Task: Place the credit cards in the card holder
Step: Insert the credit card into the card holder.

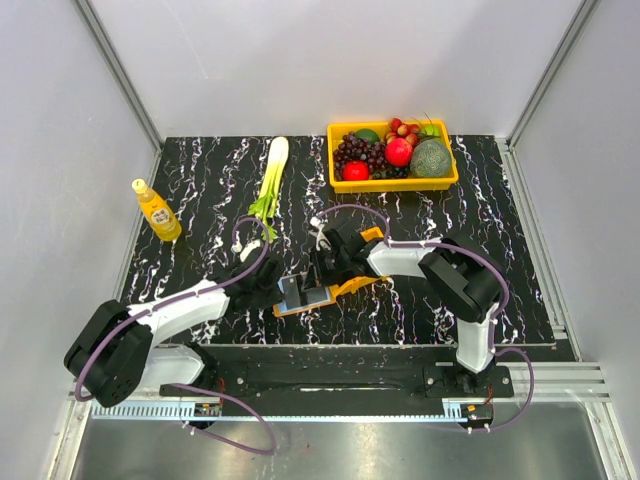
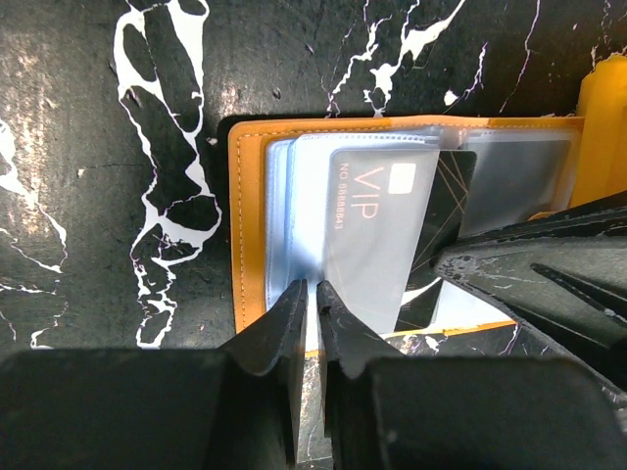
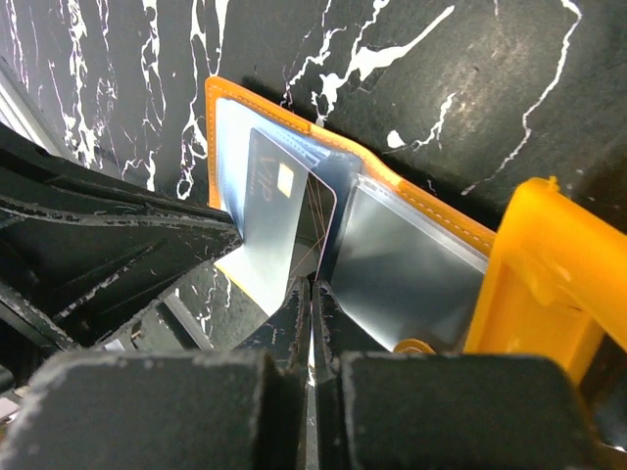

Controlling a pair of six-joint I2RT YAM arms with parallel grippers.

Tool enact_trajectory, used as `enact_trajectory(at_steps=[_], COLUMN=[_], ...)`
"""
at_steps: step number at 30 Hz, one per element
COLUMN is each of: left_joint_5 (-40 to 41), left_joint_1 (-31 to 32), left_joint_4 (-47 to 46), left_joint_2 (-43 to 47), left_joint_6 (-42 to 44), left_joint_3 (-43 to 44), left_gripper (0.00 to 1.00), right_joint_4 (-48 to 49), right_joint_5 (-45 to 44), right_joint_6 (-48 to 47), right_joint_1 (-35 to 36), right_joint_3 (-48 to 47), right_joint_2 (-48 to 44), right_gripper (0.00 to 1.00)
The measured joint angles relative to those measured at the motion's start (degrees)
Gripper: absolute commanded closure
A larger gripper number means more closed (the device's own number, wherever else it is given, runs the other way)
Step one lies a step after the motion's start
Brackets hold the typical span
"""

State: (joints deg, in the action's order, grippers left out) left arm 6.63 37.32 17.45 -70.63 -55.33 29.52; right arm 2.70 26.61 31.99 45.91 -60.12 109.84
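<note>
The orange card holder [image 1: 292, 311] lies open on the black marbled table between both arms, its clear sleeves up; it also shows in the left wrist view [image 2: 247, 225] and the right wrist view [image 3: 421, 201]. A dark grey credit card marked VIP [image 2: 377, 211] stands partly inside a sleeve and shows in the right wrist view [image 3: 279, 211] too. My right gripper [image 3: 313, 284] [image 1: 327, 268] is shut on the card's right edge. My left gripper [image 2: 313, 286] [image 1: 272, 287] is shut on a pale clear sleeve at the holder's left end. No other cards are in view.
A small orange raised-wall tray [image 3: 549, 264] [image 2: 602, 127] sits just right of the holder. A yellow basket [image 1: 392, 185] of fruit stands at the back right. A green celery stalk lies at the back middle and a yellow bottle [image 1: 157, 210] stands at the left.
</note>
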Motion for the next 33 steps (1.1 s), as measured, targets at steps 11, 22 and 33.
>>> enact_trajectory(at_steps=[11, 22, 33], left_joint_5=[-0.3, 3.1, 6.5], left_joint_1=[-0.2, -0.4, -1.4], left_joint_4=[-0.9, 3.3, 5.6], left_joint_2=[0.5, 4.3, 8.5], left_joint_6=[0.0, 0.1, -0.2], left_joint_3=[-0.7, -1.3, -4.3], left_gripper=[0.79, 0.65, 0.66], right_joint_4=[0.1, -2.2, -2.3], right_joint_5=[-1.7, -5.0, -5.0], right_joint_6=[3.5, 5.9, 6.7], right_joint_1=[1.3, 3.9, 4.0], right_joint_3=[-0.7, -3.2, -3.2], right_joint_2=[1.0, 2.6, 2.6], right_gripper=[0.96, 1.0, 0.98])
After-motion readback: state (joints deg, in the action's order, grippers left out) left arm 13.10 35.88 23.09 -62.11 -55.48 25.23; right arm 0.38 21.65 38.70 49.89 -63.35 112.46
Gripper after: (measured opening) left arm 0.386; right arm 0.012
